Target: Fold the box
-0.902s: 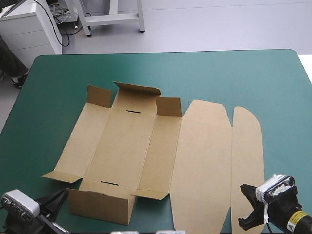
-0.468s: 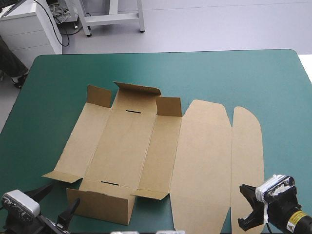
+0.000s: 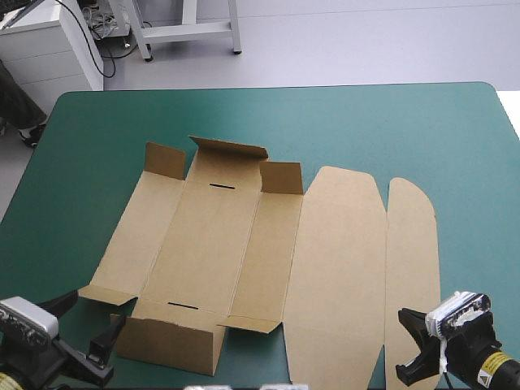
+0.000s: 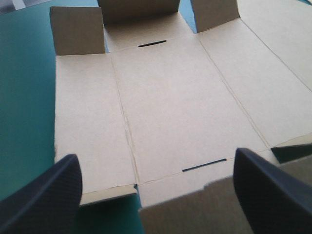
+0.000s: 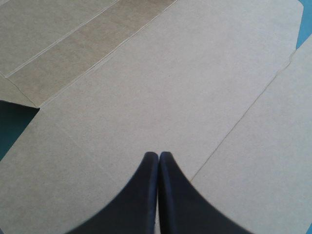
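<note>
Two end effectors of mine sit at the near edge of the box (image 3: 244, 244). The left end effector (image 4: 156, 163) has its fingers spread wide and grips nothing; the raised near flap (image 4: 190, 209) stands just ahead, between them. The right end effector (image 5: 158, 157) has its fingers pressed to a point over the flat lid panel (image 5: 185, 83). The box lies mostly flat on the teal-green table (image 3: 390, 122), with its far flaps (image 3: 227, 153) upright.

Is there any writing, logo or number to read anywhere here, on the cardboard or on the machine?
Nothing here can be read.
box: plain brown board, no print in any view.
yellow label on the right arm: dark marks, too small to read.
teal-green cover: no text.
</note>
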Available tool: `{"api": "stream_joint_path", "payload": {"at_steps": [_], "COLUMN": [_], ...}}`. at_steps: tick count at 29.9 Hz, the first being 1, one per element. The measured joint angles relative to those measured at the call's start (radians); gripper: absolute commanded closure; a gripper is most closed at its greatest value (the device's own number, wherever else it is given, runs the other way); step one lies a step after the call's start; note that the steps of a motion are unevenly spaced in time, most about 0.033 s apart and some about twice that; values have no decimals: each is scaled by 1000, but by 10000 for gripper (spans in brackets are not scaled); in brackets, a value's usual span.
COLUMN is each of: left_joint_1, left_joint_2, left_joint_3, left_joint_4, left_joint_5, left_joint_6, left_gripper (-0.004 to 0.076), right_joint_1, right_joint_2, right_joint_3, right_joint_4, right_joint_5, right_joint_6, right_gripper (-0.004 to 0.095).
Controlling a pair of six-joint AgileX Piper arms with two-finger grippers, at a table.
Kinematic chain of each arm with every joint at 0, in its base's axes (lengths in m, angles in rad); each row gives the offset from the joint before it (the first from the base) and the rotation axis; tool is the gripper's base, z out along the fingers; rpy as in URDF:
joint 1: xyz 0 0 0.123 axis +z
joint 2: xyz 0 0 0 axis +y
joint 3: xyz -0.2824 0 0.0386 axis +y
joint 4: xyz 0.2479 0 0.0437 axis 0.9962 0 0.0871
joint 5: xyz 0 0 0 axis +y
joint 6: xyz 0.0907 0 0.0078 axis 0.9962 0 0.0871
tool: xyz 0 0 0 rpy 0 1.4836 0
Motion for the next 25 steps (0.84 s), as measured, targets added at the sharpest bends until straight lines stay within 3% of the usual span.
{"api": "stream_joint_path", "payload": {"at_steps": [13,18,25], "left_joint_1": [0,9,182], "left_joint_2": [581,731,847], "left_joint_3": [-300,-358,-373], "left_joint_4": [274,381,380], "left_joint_5": [65,120,74], "left_joint_6": [-73,-77,-24], "left_gripper": [124,124,124], "right_joint_1": [0,0,0], "right_joint_2": [0,0,0], "right_joint_3": [0,0,0], "right_joint_4": [28,50,59], "right_joint_5": [0,0,0], "right_joint_6": [-8,-21,-29], "right_gripper": [923,923,923]}}
